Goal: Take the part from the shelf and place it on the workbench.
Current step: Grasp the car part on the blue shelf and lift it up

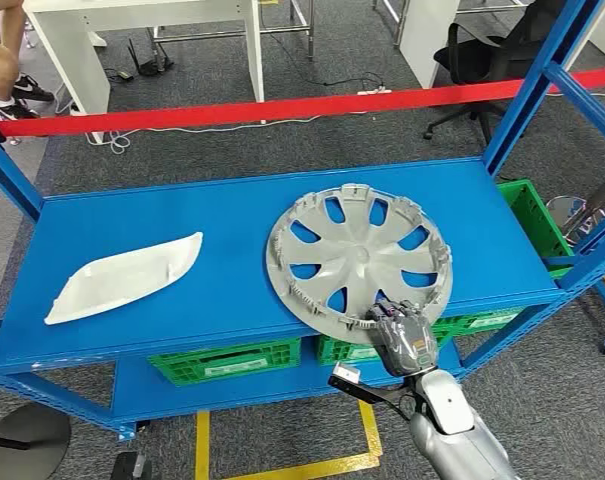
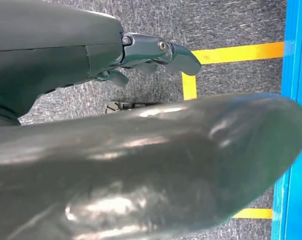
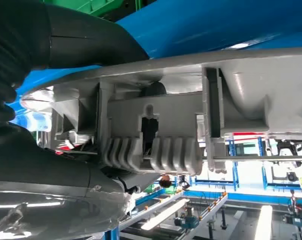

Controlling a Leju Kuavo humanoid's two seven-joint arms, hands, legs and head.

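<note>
A grey wheel cover (image 1: pixel 359 255) lies flat on the blue shelf top (image 1: pixel 223 215), its near rim hanging slightly over the front edge. My right hand (image 1: pixel 402 338) is at that near rim, fingers over the top of it. In the right wrist view the ribbed rim of the wheel cover (image 3: pixel 152 130) runs between the thumb (image 3: pixel 77 40) and the darker fingers (image 3: pixel 47 175), so the hand grips it. My left hand (image 2: pixel 149 52) hangs beside my body over the grey carpet with nothing in it, fingers stretched out.
A white curved panel (image 1: pixel 125 275) lies on the shelf's left half. Green crates (image 1: pixel 223 360) sit on the lower level, another green crate (image 1: pixel 537 215) at the right. Blue uprights (image 1: pixel 533 85) frame the shelf. A red barrier tape (image 1: pixel 284 108) runs behind. A person's leg (image 1: pixel 5 60) shows far left.
</note>
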